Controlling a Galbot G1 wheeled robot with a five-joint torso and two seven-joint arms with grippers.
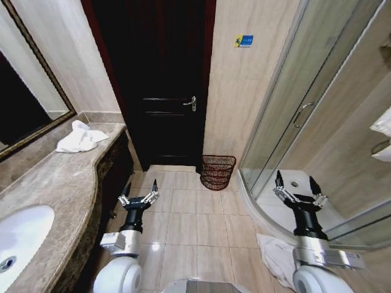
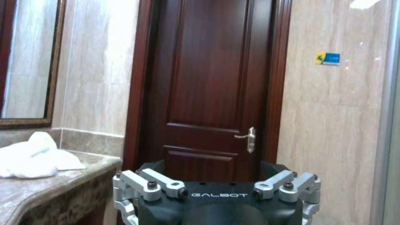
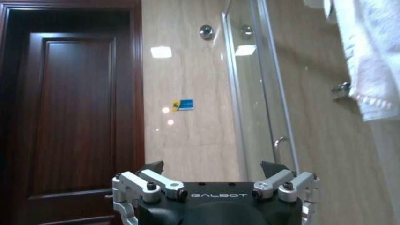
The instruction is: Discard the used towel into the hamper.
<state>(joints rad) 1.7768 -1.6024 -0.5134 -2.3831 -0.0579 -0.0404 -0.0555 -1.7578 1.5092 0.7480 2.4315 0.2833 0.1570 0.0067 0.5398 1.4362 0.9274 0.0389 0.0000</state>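
Observation:
A crumpled white towel lies on the far end of the marble counter; the left wrist view has the towel beside the dark door. The hamper, a round red-brown wire basket, stands on the floor against the wall between the door and the shower. My left gripper hangs open and empty over the floor tiles, next to the counter's front and well short of the towel. Open and empty too, my right gripper is held before the shower's curved base, its fingers apart in the right wrist view.
A white sink sits in the near counter, with a mirror above. The dark wooden door is closed. The glass shower enclosure bounds the right side. White cloth lies on the floor near my right arm, and folded towels hang at the right.

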